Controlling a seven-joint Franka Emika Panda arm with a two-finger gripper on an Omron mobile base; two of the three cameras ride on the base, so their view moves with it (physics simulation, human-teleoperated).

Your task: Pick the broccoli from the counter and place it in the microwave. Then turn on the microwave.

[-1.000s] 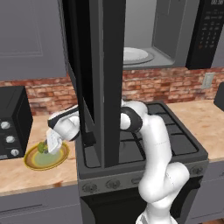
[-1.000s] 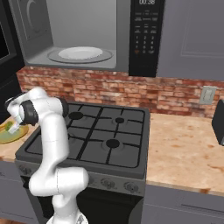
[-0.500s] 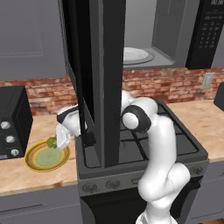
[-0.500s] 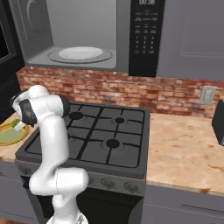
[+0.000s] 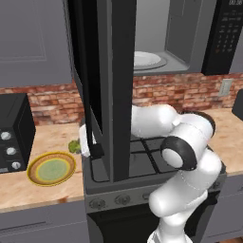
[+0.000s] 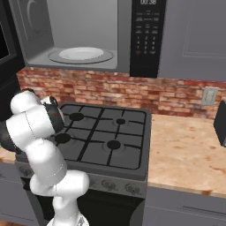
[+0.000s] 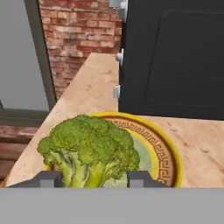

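The broccoli [image 7: 87,146], a bumpy green floret with pale stems, sits between my two finger tips, and the gripper [image 7: 95,179] is shut on it. From the left base view the broccoli [image 5: 74,146] hangs just above the counter [image 5: 52,135], right of the plate and beside the stove's left edge. My hand [image 5: 86,142] there is half hidden behind the open microwave door [image 5: 116,85]. The microwave [image 6: 79,31] stands open above the stove, a white plate on its grey turntable, with the black keypad [image 6: 148,35] to the right.
A yellow-rimmed green plate [image 5: 51,168] lies on the counter under and left of the broccoli. A small black oven [image 5: 14,133] stands at the far left. The gas stove [image 6: 103,141] lies below the microwave. The wide open door hangs in front of my arm.
The jaws closed on the broccoli over the plate, then lifted it and carried it right, toward the stove's left edge. The arm's elbow swung right.
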